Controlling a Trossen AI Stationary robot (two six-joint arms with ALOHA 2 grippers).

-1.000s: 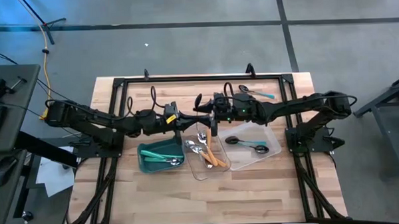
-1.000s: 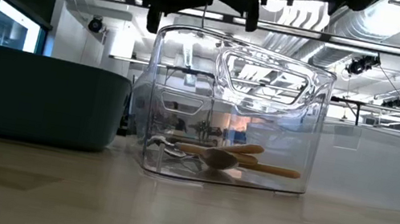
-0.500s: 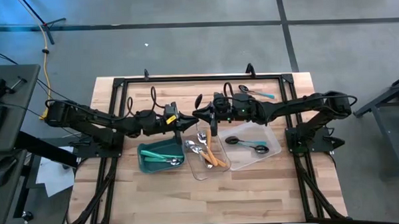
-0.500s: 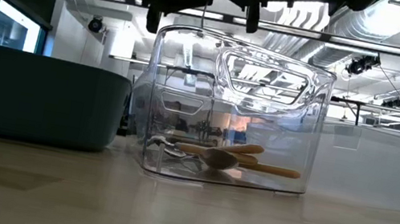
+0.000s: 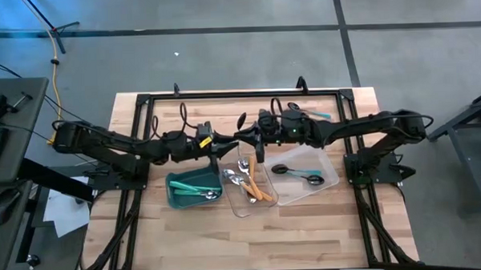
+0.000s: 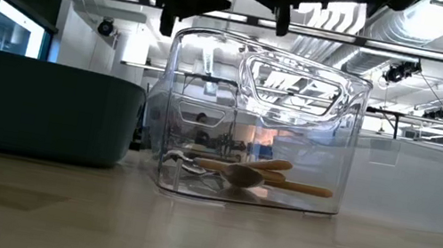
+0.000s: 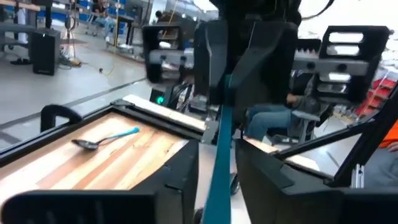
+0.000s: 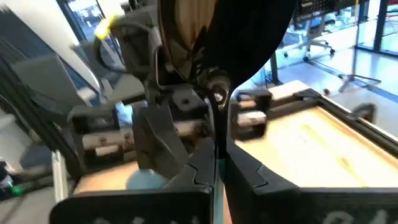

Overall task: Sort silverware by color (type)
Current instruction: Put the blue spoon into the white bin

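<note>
- Right gripper [image 5: 242, 137] is closed on a teal-handled utensil [image 7: 219, 155], raised above the middle clear tray [image 5: 247, 205].
- Left gripper [image 5: 225, 143] faces it, fingers parted either side of the same handle.
- Other silverware lies in the teal bin [image 5: 178, 193] and trays; one teal-handled spoon [image 5: 308, 110] on the table's far edge.

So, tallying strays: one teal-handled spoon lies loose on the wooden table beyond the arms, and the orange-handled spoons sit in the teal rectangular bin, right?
Not quite. The high view shows the orange-handled spoons in the middle clear plastic tray, not the teal rectangular bin. The teal-handled spoon does lie loose on the wooden table.
</note>
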